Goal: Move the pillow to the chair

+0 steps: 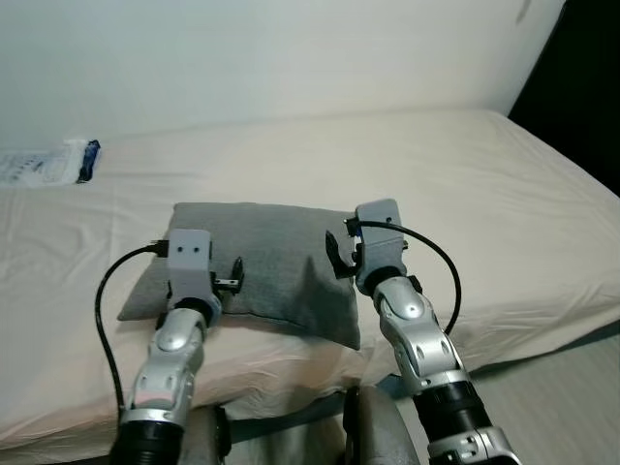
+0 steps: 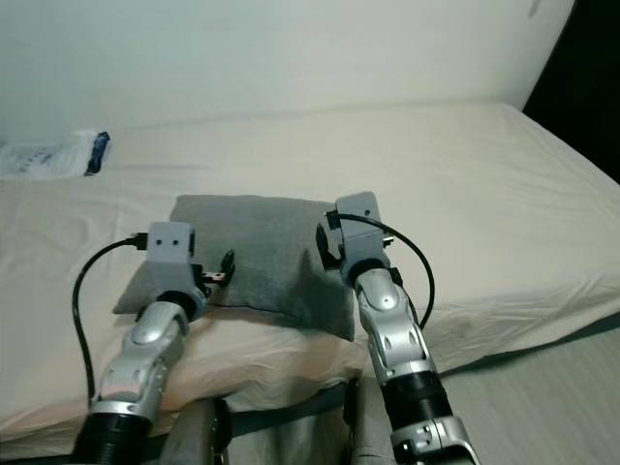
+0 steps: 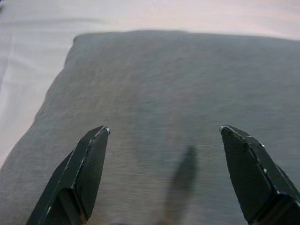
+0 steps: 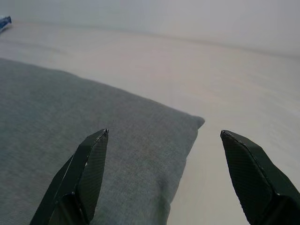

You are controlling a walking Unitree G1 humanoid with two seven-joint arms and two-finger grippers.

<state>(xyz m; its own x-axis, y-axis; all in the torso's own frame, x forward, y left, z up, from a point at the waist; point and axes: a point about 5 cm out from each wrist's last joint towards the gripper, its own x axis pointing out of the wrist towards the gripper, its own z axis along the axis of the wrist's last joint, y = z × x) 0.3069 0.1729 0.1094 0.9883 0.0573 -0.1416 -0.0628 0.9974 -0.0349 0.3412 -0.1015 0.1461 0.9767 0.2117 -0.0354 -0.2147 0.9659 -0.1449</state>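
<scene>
The grey pillow [image 1: 262, 262] lies flat on the bed [image 1: 504, 194], not yet lifted. My left gripper [image 3: 164, 178] hovers at its 9 o'clock, my right gripper [image 4: 161, 180] at 3 o'clock, both fingers spread wide, gripping nothing. Grasp, lift and carry to the chair remain.

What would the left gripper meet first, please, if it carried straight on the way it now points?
Most likely the grey pillow: the open left gripper looks straight down its fingers onto the pillow's top face, though the gap is unclear.
</scene>
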